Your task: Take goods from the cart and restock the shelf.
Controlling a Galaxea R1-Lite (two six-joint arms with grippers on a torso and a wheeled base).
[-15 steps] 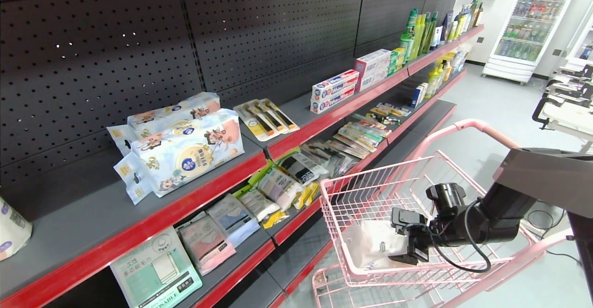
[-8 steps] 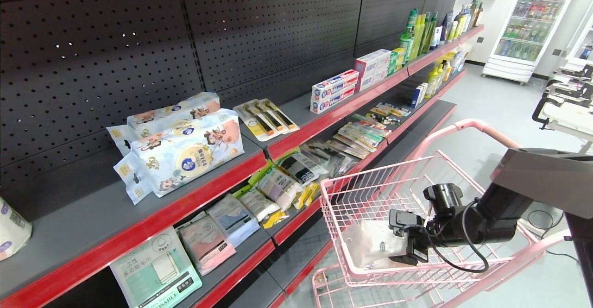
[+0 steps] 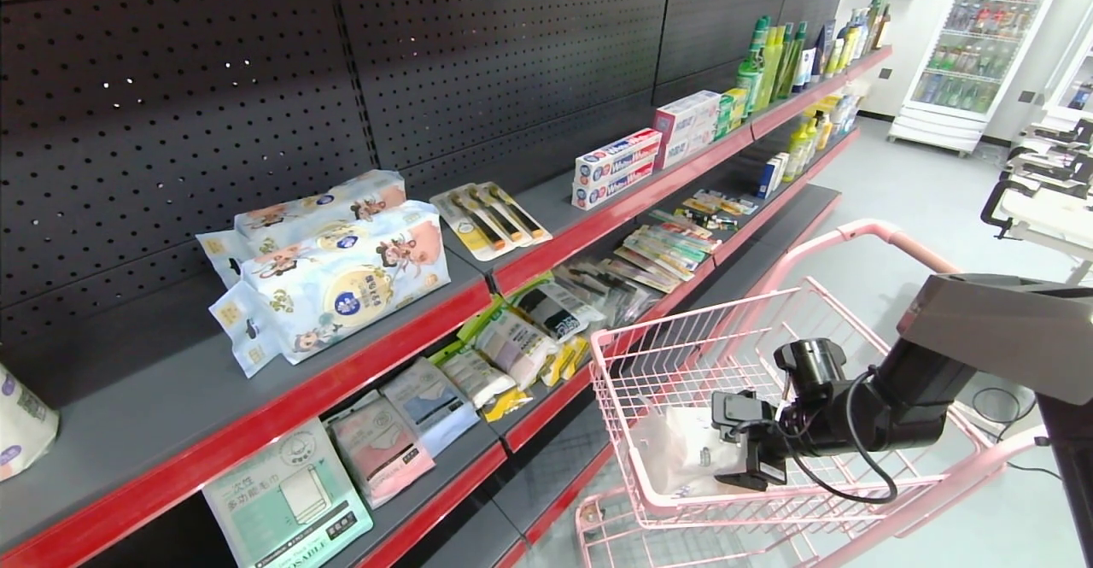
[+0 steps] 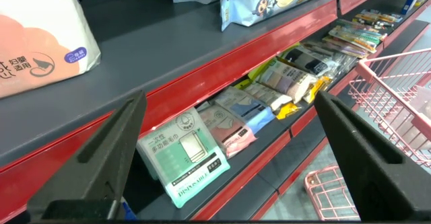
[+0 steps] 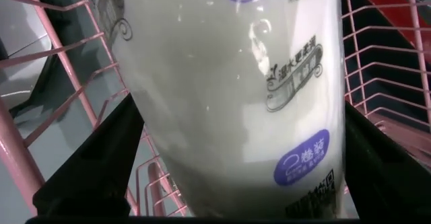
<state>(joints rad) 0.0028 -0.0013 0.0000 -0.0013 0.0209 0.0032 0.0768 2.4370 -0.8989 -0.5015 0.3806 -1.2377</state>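
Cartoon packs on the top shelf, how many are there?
2. One cartoon pack lies near the shelf's red edge; the other pack sits just behind it, nearer the pegboard. More may hide behind.

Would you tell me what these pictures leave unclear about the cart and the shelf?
1. Right wrist view: whether the right gripper touches the white pack; the pack hides the inner faces of its fingers.
2. Head view: the white pack's lower part, behind the cart wires and the gripper.
3. Head view: the bag at the top shelf left end, cut by the picture edge.
4. Head view: the fridge contents, too small.
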